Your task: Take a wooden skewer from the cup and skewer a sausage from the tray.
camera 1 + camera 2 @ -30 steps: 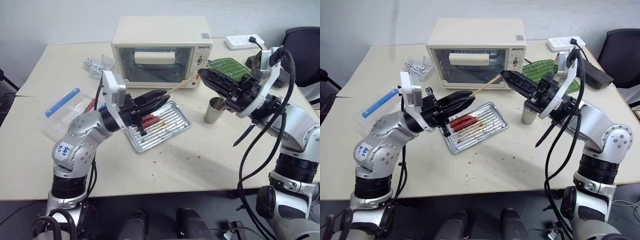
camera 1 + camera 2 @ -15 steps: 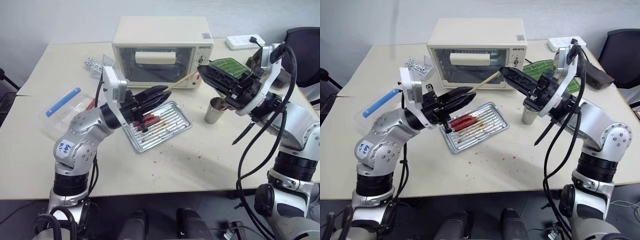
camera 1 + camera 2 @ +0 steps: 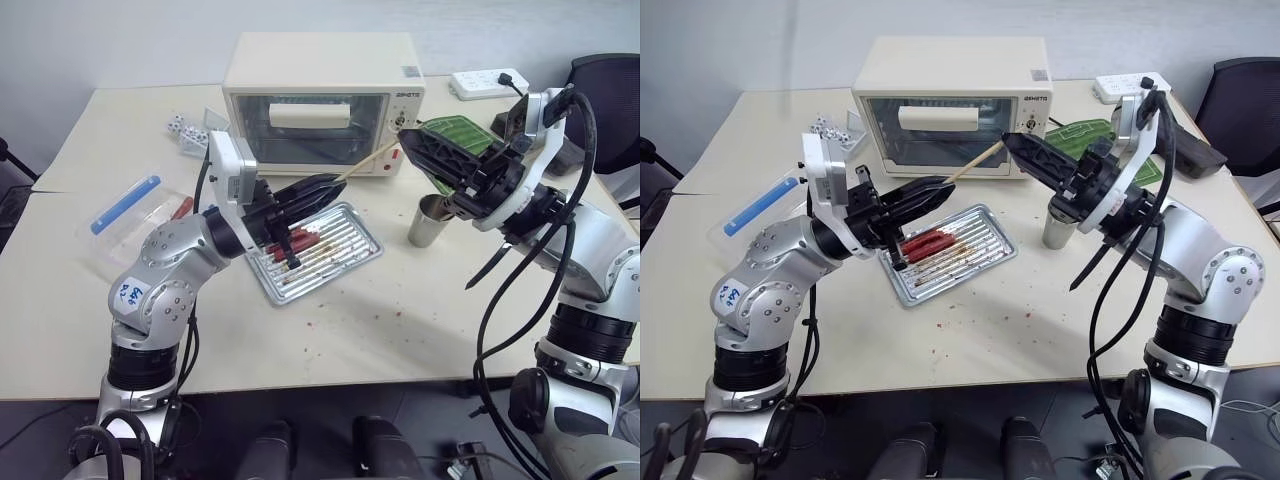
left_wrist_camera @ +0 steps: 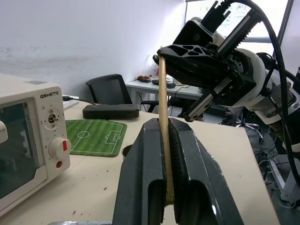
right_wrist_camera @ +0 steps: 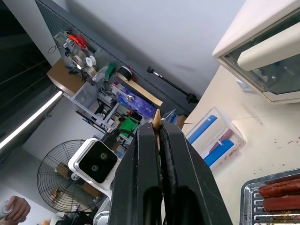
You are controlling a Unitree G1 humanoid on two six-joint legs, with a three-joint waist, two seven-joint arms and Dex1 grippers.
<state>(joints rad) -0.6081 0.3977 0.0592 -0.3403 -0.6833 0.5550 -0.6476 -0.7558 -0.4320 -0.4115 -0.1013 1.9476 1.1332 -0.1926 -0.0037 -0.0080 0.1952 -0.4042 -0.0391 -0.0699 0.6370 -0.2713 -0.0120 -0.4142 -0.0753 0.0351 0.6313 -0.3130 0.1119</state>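
— My left gripper [image 3: 330, 186] and right gripper [image 3: 405, 139]?
— Both clenched on the wooden skewer [image 3: 366, 162], one at each end.
— The sausage [image 3: 928, 242]?
— Below my left gripper, in the tray [image 3: 985, 250]; the cup [image 3: 431, 221] stands under my right.

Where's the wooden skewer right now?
In the head views the wooden skewer is in the air in front of the toaster oven, above the tray, clamped at each end by the left tool and right tool.
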